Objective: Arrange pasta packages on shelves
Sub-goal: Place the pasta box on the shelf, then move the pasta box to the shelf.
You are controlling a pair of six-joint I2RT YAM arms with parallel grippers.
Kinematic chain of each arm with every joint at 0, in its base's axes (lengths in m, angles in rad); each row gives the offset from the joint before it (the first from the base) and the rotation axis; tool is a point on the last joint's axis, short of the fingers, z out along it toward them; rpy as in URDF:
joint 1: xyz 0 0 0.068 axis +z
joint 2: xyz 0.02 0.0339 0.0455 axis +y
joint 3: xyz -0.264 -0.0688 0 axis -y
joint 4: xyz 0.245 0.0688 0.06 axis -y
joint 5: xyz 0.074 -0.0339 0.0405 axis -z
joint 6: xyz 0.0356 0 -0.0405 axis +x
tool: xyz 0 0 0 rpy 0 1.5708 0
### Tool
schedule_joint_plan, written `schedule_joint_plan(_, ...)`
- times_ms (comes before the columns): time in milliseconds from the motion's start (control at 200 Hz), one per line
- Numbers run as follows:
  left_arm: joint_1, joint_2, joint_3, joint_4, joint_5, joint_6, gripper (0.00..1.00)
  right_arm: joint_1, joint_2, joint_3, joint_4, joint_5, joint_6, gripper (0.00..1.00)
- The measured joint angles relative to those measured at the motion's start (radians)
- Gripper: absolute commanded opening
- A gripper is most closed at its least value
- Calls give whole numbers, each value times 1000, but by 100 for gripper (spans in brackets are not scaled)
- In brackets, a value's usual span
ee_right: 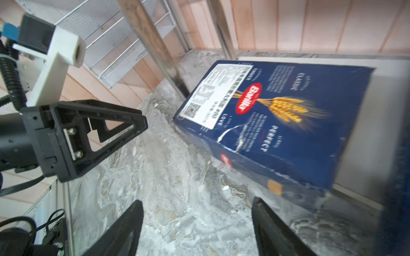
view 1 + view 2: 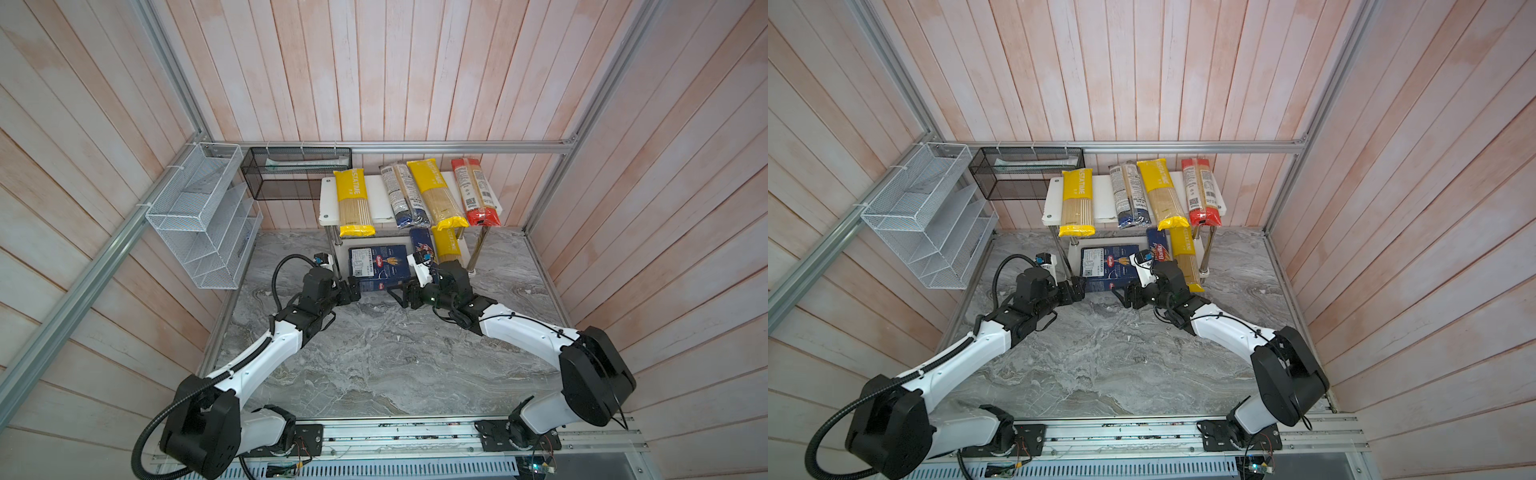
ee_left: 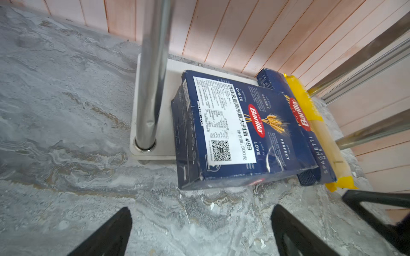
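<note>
- Reading this as the closing step: all seven packs are on the shelves (image 2: pixel 380 199). The top board carries a yellow bag (image 2: pixel 352 199), the dark-ended bag (image 2: pixel 405 195), a second yellow bag (image 2: pixel 436 191) and the red-ended bag (image 2: pixel 476 191).
- On the lower board (image 3: pixel 165 137) the wide Barilla box (image 2: pixel 378 266) lies label up. Its near end hangs past the board's front edge over the worktop (image 2: pixel 374 353). One long side sits just clear of the narrow Barilla pack (image 3: pixel 319 155), which lies against the third yellow bag (image 2: pixel 446 247).
- Left pincer (image 3: pixel 199 232): jaws apart with nothing between them, just short of the box's near end and close to the chrome post (image 3: pixel 150 77).
- Right pincer (image 1: pixel 197 228): jaws also apart and empty, well above the worktop near the same end.
- Next, I judge, comes a flat push on that overhanging end to seat the box square (gently, since it could ride up its neighbour). After that, both arms can back away.
- The worktop is grey marbled stone. The walls are pale pink planks in an aluminium frame (image 2: pixel 415 146), with a white wire-mesh organizer (image 2: pixel 199 216) on one wall and a black mesh basket (image 2: pixel 295 174) at the back.
</note>
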Motion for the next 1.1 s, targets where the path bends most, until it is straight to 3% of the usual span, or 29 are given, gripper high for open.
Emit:
schedule_joint_plan(395, 0, -332, -253, -143, -56, -99, 100, 26, 233, 50, 95, -79, -2, 75)
schedule_joint_plan(565, 0, -444, -280, -198, -97, -130, 100, 26, 314, 131, 121, -108, -3, 75)
schedule_joint_plan(1100, 3, -485, -317, -221, -166, -132, 100, 13, 475, 309, 140, -126, -26, 75)
